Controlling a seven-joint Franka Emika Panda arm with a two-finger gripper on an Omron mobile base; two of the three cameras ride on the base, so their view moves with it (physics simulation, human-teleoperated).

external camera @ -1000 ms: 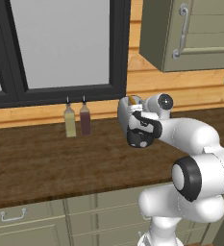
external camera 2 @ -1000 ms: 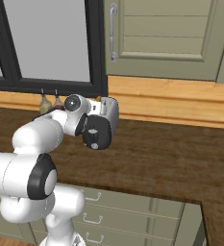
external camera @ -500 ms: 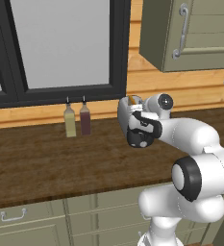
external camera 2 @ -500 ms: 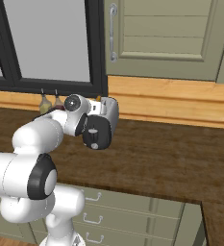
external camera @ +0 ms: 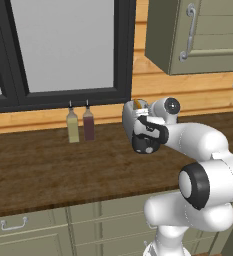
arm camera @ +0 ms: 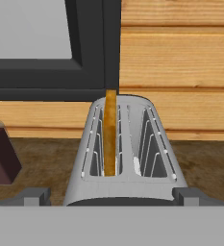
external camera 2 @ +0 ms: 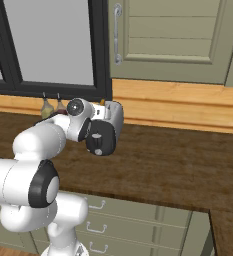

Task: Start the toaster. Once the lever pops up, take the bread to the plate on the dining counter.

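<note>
Altogether: one toaster, two slots, one bread slice, two bottles.

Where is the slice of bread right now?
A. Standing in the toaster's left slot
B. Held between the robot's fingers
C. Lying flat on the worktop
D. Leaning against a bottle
A: in the hand view the bread stands upright in the left slot of the toaster.
</note>
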